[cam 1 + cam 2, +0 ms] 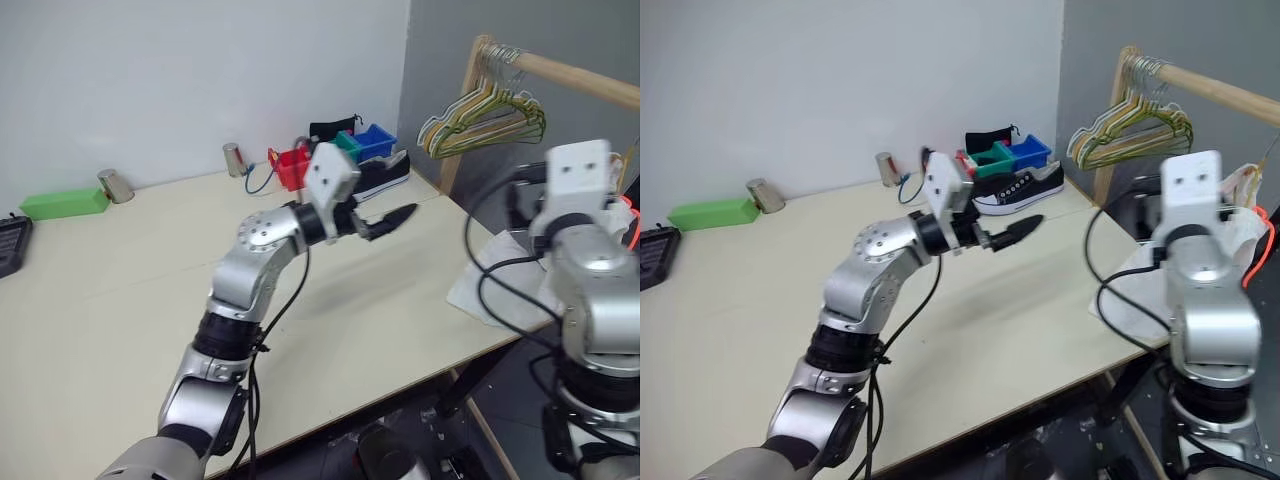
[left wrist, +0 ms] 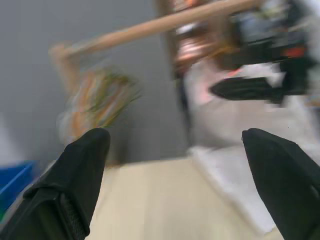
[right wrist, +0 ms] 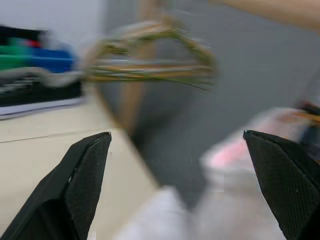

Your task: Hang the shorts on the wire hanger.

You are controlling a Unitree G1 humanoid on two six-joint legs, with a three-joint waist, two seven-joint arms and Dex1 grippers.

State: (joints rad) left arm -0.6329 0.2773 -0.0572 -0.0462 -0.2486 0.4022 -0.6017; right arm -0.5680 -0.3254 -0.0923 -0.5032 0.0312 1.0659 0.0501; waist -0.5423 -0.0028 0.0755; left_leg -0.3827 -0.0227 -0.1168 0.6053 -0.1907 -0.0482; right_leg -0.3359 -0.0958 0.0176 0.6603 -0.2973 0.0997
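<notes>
Both grippers' fingers wide and empty, we judge the shorts beside the rail limp, light, best pinched at the waistband.

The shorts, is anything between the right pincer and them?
Nothing visible. In the right wrist view the open right pincer faces the white shorts across bare space; the pastel hangers hang higher, off to one side.

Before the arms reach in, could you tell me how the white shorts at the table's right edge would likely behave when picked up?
The shorts would probably be floppy: the thin fabric lies slumped over the table edge, following its shape. They look light for their size, so they may sag or swing from a single pinch. Part already hangs past the edge, so a push might slide them off.
</notes>
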